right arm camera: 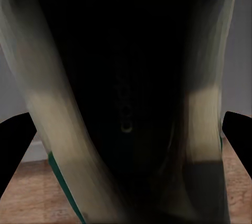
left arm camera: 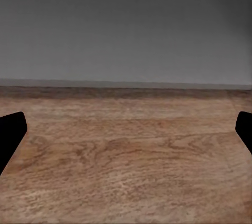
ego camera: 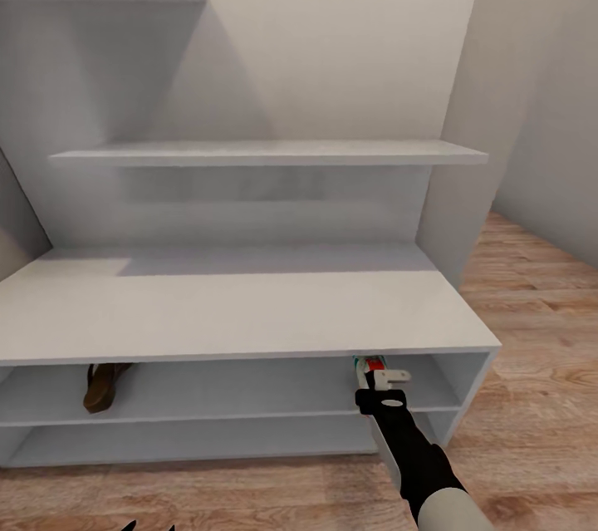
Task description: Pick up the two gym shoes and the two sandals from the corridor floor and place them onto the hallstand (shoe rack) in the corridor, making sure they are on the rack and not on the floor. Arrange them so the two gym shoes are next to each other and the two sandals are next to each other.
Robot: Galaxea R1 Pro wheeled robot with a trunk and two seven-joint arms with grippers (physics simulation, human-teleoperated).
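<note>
Head view: the rack is seen against the wall, its surface bare, with the floor to its right. A sandal is tilted on the upper open shelf at the left. At the right end of that shelf, a shoe is held in the right jaws. The left jaws are spread wide over the floor; in the right wrist view the shoe's opening is seen up close.

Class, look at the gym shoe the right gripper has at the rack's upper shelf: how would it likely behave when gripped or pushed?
The gym shoe is hollow with thin pale walls, so it probably flexes when squeezed. Probably light. It should slide, not roll, along the hallstand shelf.
</note>
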